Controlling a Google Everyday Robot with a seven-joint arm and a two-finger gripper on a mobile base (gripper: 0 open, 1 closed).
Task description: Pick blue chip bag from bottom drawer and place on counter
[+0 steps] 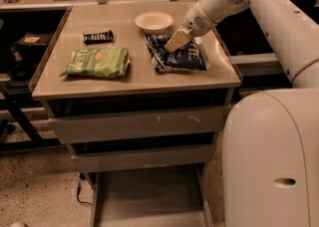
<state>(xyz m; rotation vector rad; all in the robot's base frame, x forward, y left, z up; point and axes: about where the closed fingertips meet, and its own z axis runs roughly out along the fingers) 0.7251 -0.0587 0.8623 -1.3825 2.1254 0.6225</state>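
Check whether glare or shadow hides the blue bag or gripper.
Camera view: warm amber cast overall; soft sheen on the counter, no glare over the blue chip bag; the gripper, at the bag's upper middle, is evenly lit; the bottom drawer sits in dimmer shade.

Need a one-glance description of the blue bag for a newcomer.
Find the beige counter above the grey drawers. Towards its right in view, beside the white bowl, lies the blue bag, with the pincer over it. The neighbouring bag is green.

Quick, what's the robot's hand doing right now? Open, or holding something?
Gripper: down at the blue chip bag, which lies on the counter; open or closed cannot be told.
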